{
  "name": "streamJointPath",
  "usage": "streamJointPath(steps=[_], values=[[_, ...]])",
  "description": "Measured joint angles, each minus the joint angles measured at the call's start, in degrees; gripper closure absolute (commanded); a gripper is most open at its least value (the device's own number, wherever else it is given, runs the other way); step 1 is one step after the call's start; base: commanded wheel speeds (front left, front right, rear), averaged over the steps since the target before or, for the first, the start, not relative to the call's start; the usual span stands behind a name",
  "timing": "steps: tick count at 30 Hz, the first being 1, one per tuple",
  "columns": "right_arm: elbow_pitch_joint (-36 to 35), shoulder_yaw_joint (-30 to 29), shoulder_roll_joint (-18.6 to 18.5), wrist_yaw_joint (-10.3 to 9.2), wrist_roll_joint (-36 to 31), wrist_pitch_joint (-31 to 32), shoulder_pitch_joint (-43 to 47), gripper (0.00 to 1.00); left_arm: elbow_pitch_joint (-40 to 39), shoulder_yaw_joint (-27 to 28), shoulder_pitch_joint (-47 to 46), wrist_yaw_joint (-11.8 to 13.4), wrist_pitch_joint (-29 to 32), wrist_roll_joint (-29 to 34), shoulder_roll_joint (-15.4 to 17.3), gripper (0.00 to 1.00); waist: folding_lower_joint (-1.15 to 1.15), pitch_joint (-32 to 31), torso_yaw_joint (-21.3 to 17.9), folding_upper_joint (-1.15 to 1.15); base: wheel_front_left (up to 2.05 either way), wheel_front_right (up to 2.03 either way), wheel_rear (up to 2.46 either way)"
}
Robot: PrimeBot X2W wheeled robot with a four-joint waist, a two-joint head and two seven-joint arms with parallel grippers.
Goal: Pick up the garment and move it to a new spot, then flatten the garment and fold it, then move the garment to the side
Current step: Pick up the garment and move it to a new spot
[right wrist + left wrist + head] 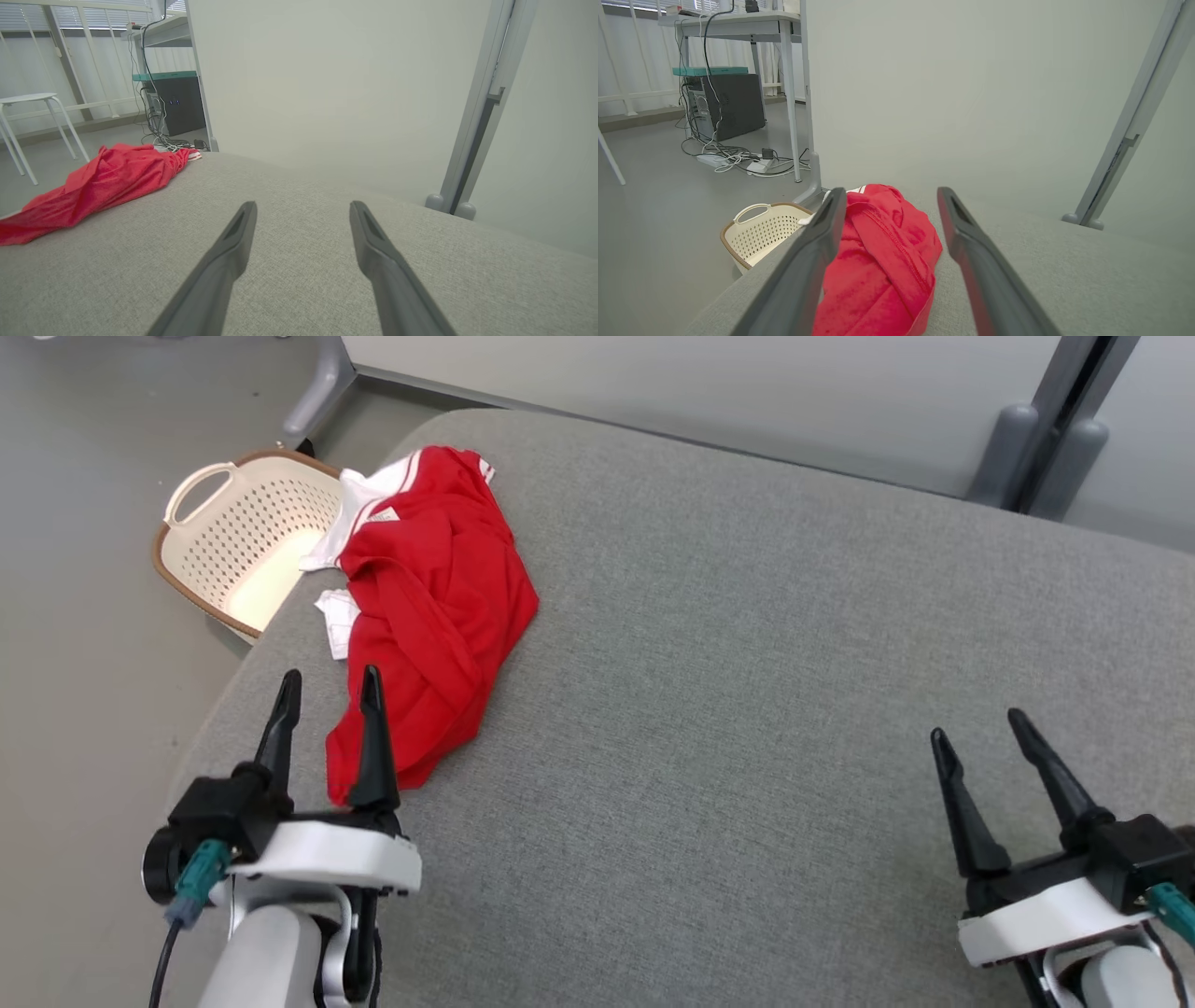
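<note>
Head view: over the cushion's near edge, the left end effector and right end effector hang spread and empty, the left just short of the crumpled red garment along the left edge. Picking it up looks not yet begun. Next, the left should advance and pinch the near hem.

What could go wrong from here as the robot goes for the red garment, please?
1. The red garment lies crumpled near the left edge of the grey surface, with the basket on the floor just beyond, so a careless pull might drop it off.
2. It is bunched in folds, so the open left gripper at its near end may pinch several layers.
</note>
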Motion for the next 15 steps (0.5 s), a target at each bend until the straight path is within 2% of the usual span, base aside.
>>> streamJointPath(steps=[3,10,15], values=[[-1.8,-1.0,-1.9,0.0,-0.3,0.6,-1.0,0.0,6.8,0.4,-5.3,-1.1,0.0,1.2,0.7,0.0,0.0,2.6,-0.9,0.0,0.0,0.0,0.0],[-6.1,-3.3,-6.0,0.0,0.8,2.3,-2.4,0.0,20.2,1.1,-18.6,-3.6,6.9,0.4,4.9,0.0,0.0,9.3,-3.2,0.0,0.0,0.0,0.0],[-8.1,-3.6,-8.2,0.0,1.4,3.0,-2.9,0.0,27.6,2.1,-25.2,-4.6,11.6,-1.8,5.8,0.0,0.0,13.6,-4.8,0.0,0.0,0.0,0.0]])
